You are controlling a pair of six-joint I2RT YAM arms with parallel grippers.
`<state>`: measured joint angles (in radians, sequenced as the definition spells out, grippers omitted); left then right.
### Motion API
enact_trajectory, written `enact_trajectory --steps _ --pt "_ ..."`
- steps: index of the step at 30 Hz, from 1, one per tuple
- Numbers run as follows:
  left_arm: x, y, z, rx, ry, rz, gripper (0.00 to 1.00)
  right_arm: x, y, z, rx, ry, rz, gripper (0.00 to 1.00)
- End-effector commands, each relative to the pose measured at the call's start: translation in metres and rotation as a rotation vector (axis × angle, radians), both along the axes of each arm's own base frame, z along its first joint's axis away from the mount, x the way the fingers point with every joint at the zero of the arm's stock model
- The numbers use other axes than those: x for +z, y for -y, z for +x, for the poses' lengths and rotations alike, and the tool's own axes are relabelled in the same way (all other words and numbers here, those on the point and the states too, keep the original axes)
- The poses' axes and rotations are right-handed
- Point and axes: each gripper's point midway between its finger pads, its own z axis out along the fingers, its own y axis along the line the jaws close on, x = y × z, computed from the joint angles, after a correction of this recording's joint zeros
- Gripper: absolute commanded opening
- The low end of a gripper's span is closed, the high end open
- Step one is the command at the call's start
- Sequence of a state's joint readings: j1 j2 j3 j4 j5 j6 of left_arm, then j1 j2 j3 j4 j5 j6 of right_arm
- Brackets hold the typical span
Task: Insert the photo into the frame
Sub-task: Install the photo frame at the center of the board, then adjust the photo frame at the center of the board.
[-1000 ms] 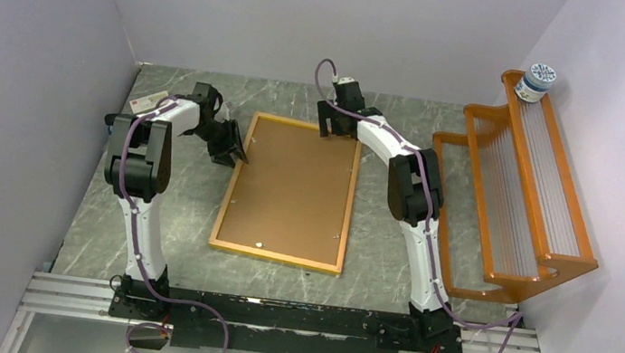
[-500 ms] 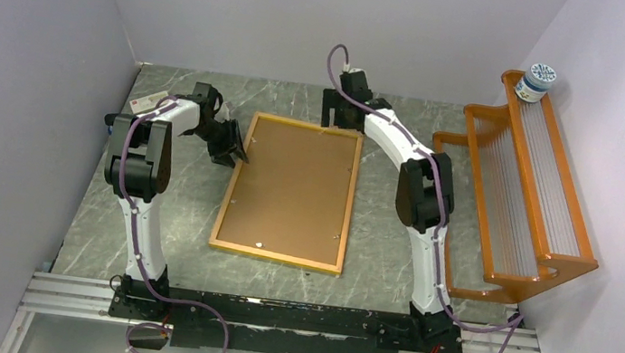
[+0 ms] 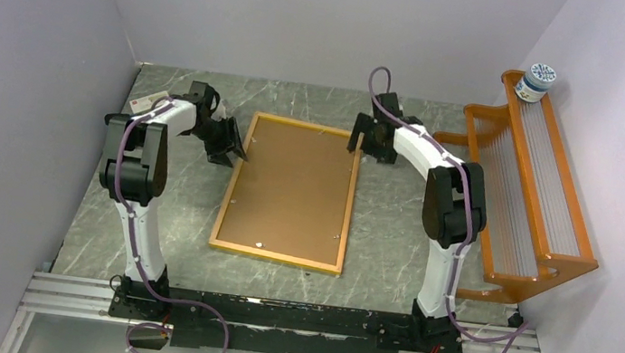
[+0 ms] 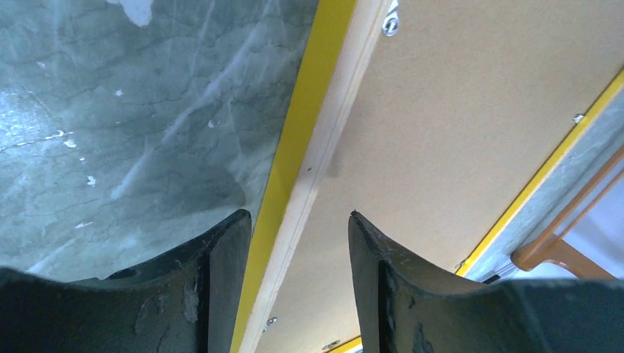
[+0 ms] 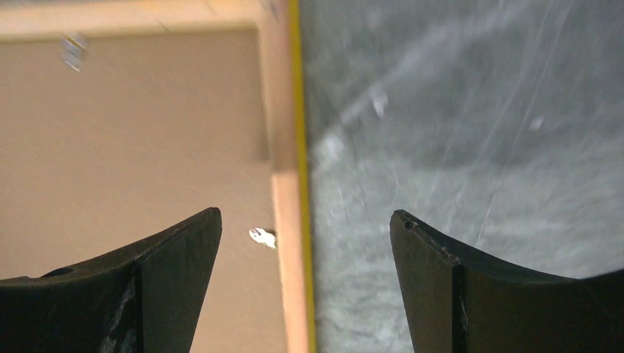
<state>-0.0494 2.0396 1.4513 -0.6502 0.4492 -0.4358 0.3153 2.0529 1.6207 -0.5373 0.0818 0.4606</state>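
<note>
Two open, empty hands: left hand (image 4: pixel 298 217) straddles the frame's (image 3: pixel 275 257) left rail, right hand (image 5: pixel 305 213) hovers by its far corner. Frame lies face-down on the surface (image 3: pixel 167 212); photo unseen, perhaps beneath the backing (image 3: pixel 294 188). Next, probably secure the clips (image 5: pixel 259 235).

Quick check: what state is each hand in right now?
Left hand: open, empty, above the frame edge.
Right hand: open wide, holding nothing.
</note>
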Motion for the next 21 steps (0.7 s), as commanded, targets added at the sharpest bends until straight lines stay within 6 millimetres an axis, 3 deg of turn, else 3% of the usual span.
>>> enact_trajectory --steps 1,6,11,21 --pt "0.013 0.011 0.016 -0.018 0.055 -0.075 0.56 -0.002 -0.013 -0.041 -0.012 -0.097 0.125 0.89" --pt "0.011 0.021 0.029 -0.024 0.057 -0.14 0.51 -0.019 -0.029 -0.08 0.015 -0.178 0.263 0.89" --pt "0.013 0.032 0.043 -0.042 0.079 -0.195 0.49 -0.019 -0.045 -0.103 0.053 -0.194 0.385 0.88" --pt "0.013 0.067 0.078 -0.113 0.125 -0.299 0.48 -0.001 -0.096 -0.133 0.198 -0.139 0.535 0.85"
